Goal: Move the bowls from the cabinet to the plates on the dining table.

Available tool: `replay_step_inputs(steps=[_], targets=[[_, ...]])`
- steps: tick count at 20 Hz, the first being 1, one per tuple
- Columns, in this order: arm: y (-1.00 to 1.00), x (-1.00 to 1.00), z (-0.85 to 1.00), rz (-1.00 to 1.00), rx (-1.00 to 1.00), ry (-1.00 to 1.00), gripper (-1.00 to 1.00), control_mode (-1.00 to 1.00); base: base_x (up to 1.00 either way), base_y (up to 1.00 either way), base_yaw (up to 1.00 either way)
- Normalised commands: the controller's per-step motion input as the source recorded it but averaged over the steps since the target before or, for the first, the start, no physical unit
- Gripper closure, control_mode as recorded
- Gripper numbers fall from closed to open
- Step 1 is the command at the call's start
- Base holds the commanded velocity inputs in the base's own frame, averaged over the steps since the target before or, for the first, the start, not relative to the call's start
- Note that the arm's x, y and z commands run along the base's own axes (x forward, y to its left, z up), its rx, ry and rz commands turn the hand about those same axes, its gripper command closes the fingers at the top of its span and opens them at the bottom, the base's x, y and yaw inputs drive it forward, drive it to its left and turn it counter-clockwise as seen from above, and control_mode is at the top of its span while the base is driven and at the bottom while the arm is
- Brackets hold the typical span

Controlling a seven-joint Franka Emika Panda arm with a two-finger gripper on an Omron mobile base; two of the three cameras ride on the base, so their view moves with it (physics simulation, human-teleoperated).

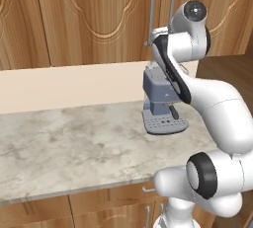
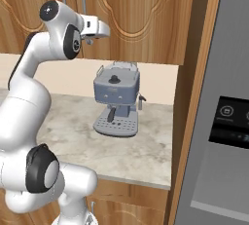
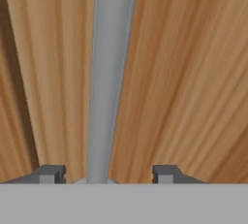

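- Since the fingers (image 3: 108,173) are sitting apart on either side of the silver bar handle (image 3: 111,72) with daylight on both sides, nothing's being gripped yet. The bar's looking off-centre, nearer one finger tip (image 3: 51,173), so the squeeze could be landing crooked and slipping off.
- Just past that, the cabinet (image 1: 99,15) door is looking shut, so the bowls are presumably hiding behind it; I can't tell where they're sitting inside.
- If the arm is pulling straight back instead of following the door's swing, I'm guessing the hold is going to pop off the handle.
- Lower down, the grey coffee machine (image 2: 115,103) is standing on the worktop (image 1: 74,138) right under the door, and a dropping elbow could be clipping it.
- Further off, the dining table and plates aren't anywhere nearby, so a long carry is waiting.
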Motion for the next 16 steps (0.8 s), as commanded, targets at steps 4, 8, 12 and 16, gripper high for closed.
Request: replay_step_inputs(steps=[4,8,12,16], targets=[[-0.37,-0.04,-0.09,-0.08,0.0,0.0,1.0,-1.0,0.0,0.0,0.0],[-0.56,-0.47,0.0,-0.16,0.04,0.0,1.0,-1.0,0.0,0.0,0.0],[-0.66,-0.92,0.0,-0.2,0.06,0.0,1.0,-1.0,0.0,0.0,0.0],[-0.72,-1.0,0.0,-0.21,0.07,0.01,1.0,-1.0,0.0,0.0,0.0]])
